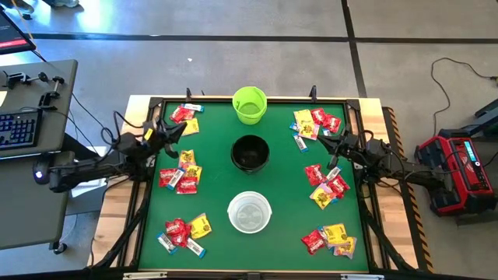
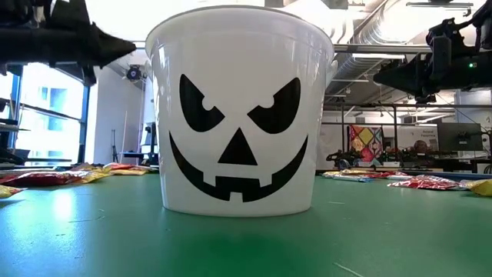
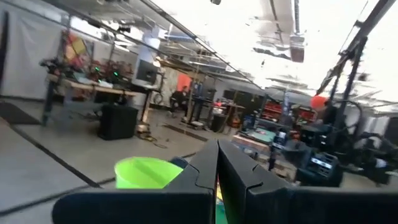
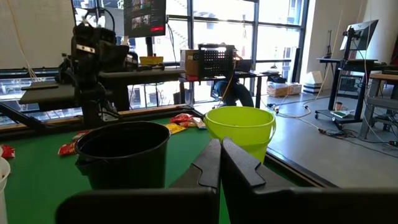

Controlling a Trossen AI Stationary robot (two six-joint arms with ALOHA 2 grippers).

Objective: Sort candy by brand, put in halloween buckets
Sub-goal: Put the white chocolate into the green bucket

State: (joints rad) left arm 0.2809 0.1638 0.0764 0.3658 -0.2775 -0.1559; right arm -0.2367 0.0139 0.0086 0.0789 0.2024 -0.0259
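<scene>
While the candy lies in six loose heaps on the green surface (image 1: 288,194), the high view puts the three buckets in a line down the middle: the green bucket (image 1: 250,104) at twelve o'clock, the black bucket (image 1: 250,153) at the centre and the white bucket (image 1: 250,212) at six. Three mixed heaps of red, yellow and pale packets sit along the nine o'clock side, one of them (image 1: 180,174) near the middle of that side, and three more along the three o'clock side, one of them (image 1: 327,184) opposite. The left gripper (image 1: 177,132) hangs over the ten o'clock area and the right gripper (image 1: 325,141) over the two o'clock area, each with jaws fully closed and nothing between them. From above, the buckets look empty, though the black one is too dark to be sure, so the sorting seems not yet begun and every packet is left to do. In the low view the white bucket (image 2: 240,115), with its jack-o'-lantern face, fills the middle, packets (image 2: 419,181) lie flat on either side, and both arms hang high. In the left wrist view the closed jaws point past the green bucket (image 3: 144,171), holding nothing. In the right wrist view the closed jaws face the black bucket (image 4: 123,152) and the green bucket (image 4: 240,129), with a few packets (image 4: 182,120) beyond.
</scene>
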